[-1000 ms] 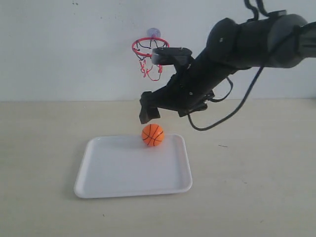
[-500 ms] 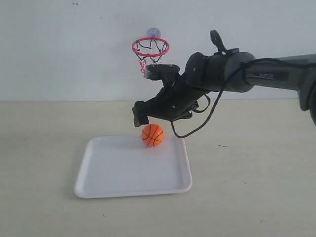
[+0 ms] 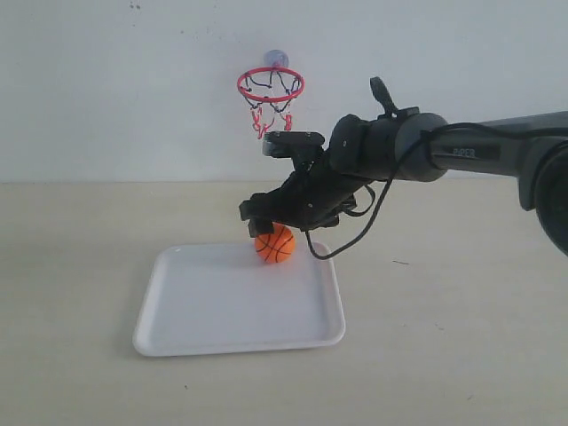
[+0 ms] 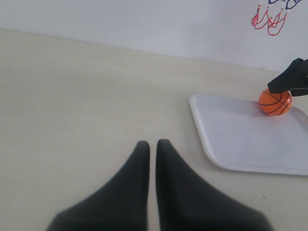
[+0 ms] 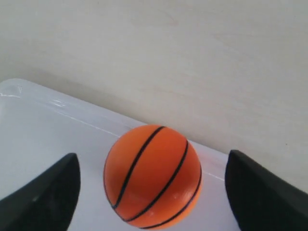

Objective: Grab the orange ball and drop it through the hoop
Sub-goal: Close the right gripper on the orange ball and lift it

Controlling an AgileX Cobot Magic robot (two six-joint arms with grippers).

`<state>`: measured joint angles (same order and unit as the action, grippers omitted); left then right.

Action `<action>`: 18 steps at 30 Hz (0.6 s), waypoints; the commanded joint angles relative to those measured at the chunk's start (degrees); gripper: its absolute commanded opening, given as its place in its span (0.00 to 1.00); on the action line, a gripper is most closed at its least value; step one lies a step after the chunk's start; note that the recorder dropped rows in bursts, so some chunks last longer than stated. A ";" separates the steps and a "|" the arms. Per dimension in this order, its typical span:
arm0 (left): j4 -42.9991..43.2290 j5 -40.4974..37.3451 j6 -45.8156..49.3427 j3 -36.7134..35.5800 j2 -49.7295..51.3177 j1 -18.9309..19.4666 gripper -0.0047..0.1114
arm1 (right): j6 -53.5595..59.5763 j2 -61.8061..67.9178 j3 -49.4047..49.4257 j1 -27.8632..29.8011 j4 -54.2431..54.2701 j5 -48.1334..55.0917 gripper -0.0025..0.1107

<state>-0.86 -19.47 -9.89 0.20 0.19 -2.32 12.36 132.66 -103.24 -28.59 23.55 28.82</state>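
Observation:
The orange ball (image 3: pixel 275 244) (image 5: pixel 153 176) (image 4: pixel 275 102) rests on the far edge of the white tray (image 3: pixel 204 311). My right gripper (image 3: pixel 266 224) (image 5: pixel 153 185) is open just above the ball, one finger on each side with a gap to it. The hoop (image 3: pixel 270 85), red ring with dark-and-red net, hangs on the wall above and behind the ball; only the bottom of its net (image 4: pixel 269 17) shows in the left wrist view. My left gripper (image 4: pixel 152 144) is shut with nothing in it, low over bare table left of the tray.
The white tray (image 4: pixel 240 139) lies mid-table with its rim raised. The pale wall (image 3: pixel 106 89) stands close behind the table. The right arm (image 3: pixel 426 151) and its cable reach in from the right, just below the hoop.
The right gripper has come down and swung forward from above the ball until its open fingers straddle it. The ball and tray have not moved.

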 commanded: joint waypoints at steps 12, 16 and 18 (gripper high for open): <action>0.07 0.44 -0.15 -0.20 -0.19 -0.36 0.08 | -0.07 1.86 -0.39 -2.59 -0.04 -3.13 0.65; 0.07 0.44 -0.15 -0.20 -0.19 -0.36 0.08 | 0.05 2.62 -0.39 -2.59 -0.29 -3.02 0.65; 0.07 0.44 -0.15 -0.20 -0.19 -0.36 0.08 | 0.05 2.89 -0.39 -2.77 -0.29 -3.02 0.65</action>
<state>-0.86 -19.47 -9.89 0.20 0.19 -2.32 12.16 135.48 -103.24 -31.26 23.55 26.31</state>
